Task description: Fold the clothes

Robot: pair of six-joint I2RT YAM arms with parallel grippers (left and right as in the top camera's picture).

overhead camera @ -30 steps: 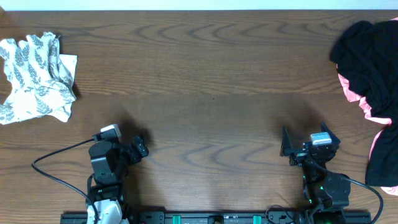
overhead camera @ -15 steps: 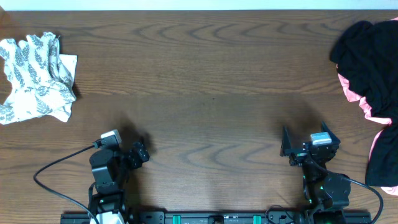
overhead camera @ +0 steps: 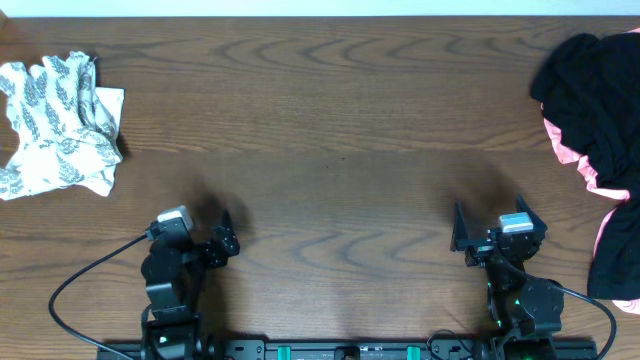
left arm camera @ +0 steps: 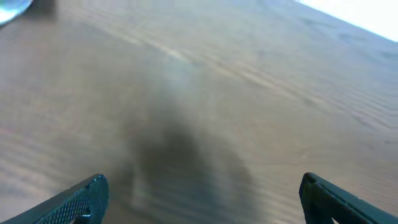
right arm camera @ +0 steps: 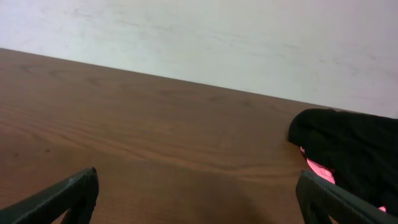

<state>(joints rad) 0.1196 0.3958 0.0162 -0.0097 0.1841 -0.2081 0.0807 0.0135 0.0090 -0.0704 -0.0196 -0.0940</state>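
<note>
The clothes (overhead camera: 60, 125), a crumpled white garment printed with grey fern leaves, lie at the far left of the counter (overhead camera: 340, 130). The edge of the overhead view cuts them off, so their full shape cannot be told. A heap of black and pink garments (overhead camera: 595, 120) at the far right is cut off as well. The left wrist view is blurred, and a pale smear in its top corner cannot be made out. The left hand (left arm camera: 205, 199) stands wide, holding nothing, well apart from the clothes. The right hand (right arm camera: 199, 196) is wide too and holds nothing. Any lettering on the fabrics is too small to read.
</note>
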